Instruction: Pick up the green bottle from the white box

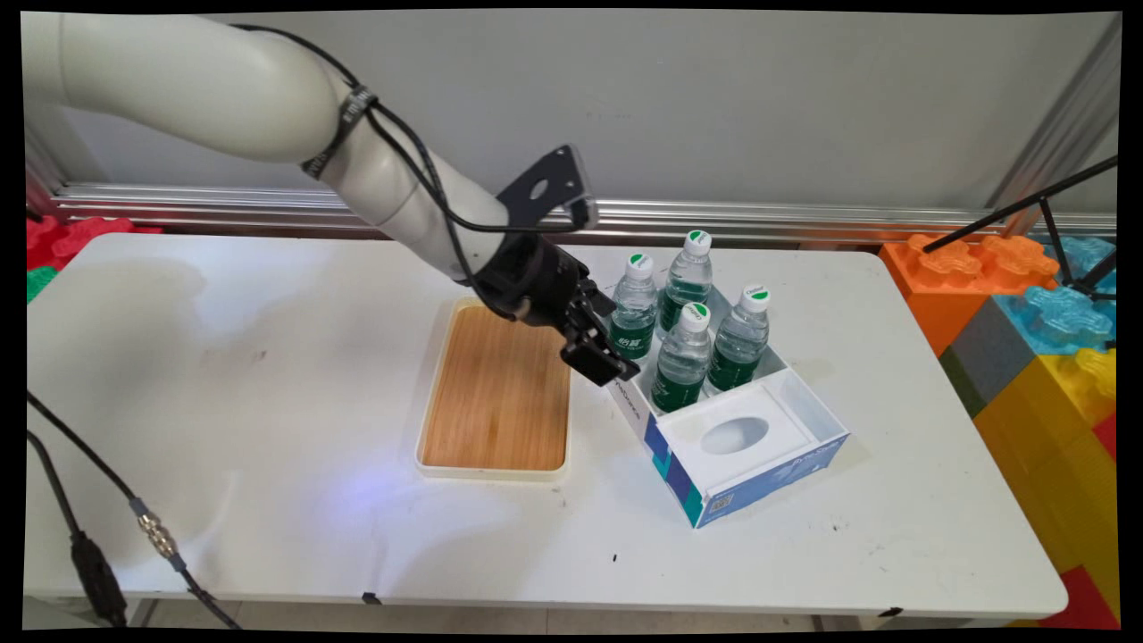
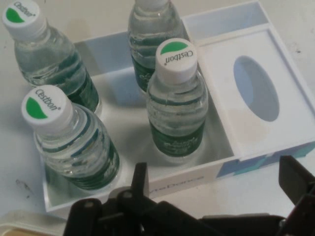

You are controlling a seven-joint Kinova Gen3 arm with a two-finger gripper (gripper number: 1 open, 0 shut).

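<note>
We see the pincer (image 1: 600,357) hanging low over the left wall of the box (image 1: 808,415), fingers spread wide and holding nothing. The box is white with blue sides, sits on the bench (image 1: 268,357) right of centre, and has an insert with an oval hole (image 2: 256,88) at its near end. Four water bottles with green labels and white caps stand together: the nearest bottle (image 1: 634,308) just beside the pincer, two more (image 1: 683,357) (image 1: 741,338) clearly inside the box, one (image 1: 688,277) at the back. Wooden tray (image 1: 496,393) lies flat, left of the box, just beside it
</note>
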